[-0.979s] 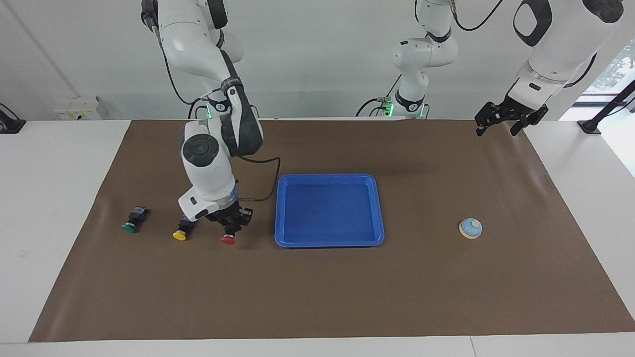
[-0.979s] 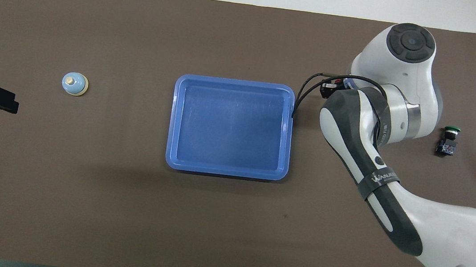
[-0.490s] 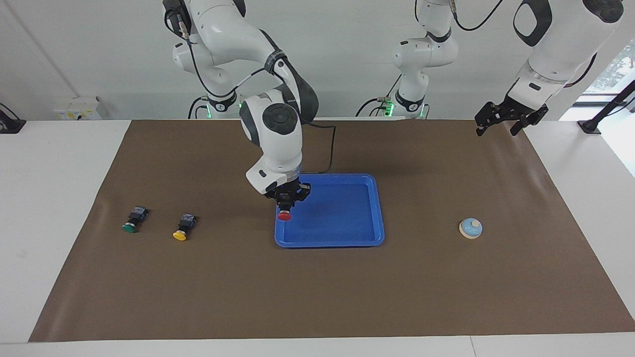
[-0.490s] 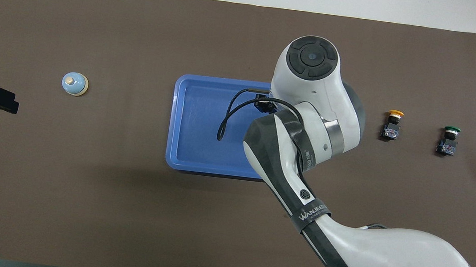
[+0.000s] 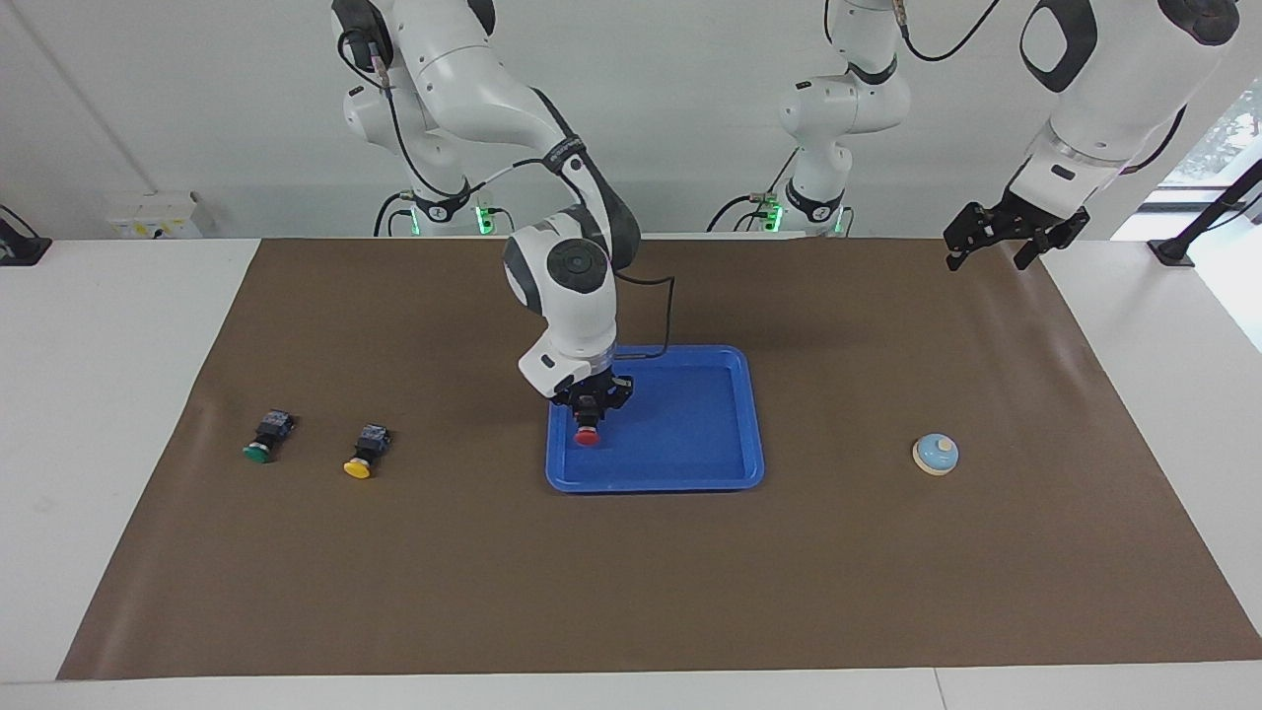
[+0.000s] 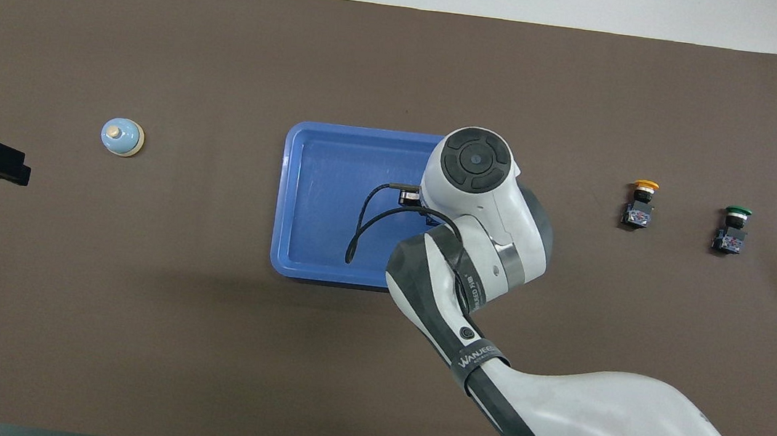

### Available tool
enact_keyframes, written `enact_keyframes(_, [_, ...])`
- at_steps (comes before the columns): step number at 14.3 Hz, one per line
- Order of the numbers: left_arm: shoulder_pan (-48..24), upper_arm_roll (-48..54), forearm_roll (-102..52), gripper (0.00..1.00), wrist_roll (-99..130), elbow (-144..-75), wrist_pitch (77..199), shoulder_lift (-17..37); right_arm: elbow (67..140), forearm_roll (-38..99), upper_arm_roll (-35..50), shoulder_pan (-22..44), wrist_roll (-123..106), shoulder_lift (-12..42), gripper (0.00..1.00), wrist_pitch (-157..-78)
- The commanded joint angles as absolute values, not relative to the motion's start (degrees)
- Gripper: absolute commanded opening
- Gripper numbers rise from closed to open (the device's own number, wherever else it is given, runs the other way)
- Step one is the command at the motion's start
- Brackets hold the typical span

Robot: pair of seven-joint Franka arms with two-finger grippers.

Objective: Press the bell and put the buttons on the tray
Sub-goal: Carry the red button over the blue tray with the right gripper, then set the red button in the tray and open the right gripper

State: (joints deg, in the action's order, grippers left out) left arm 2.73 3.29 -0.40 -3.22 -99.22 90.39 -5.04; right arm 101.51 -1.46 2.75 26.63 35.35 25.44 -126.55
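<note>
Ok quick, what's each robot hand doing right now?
Right gripper: shut on the red button, over the blue tray.
Left gripper: open, holding nothing, waiting above the table's edge.

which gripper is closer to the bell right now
Left. The left gripper waits in the air at the bell's end of the table; the right gripper holds the red button over the tray.

Tray (image 5: 749, 414) between bell (image 5: 935, 454) and two buttons (image 5: 367, 453)
</note>
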Motion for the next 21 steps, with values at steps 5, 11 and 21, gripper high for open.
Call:
enact_keyframes(5, [2.90,3.25,-0.88,1.00,-3.43,-98.61,89.82,-5.19,106.61,-0.97,2.81,27.07,38.13,23.12,0.99,-129.46])
enact_keyframes(11, [2.90,3.25,-0.88,1.00,-3.43,-98.61,89.82,-5.19,98.72,-0.97,2.02,23.13,41.93,19.52,1.00,-117.80])
enact_keyframes(21, [2.90,3.25,-0.88,1.00,-3.43,-98.61,89.82,-5.19,100.71,-3.42,2.02,0.89,17.07,14.94,1.00,-113.81])
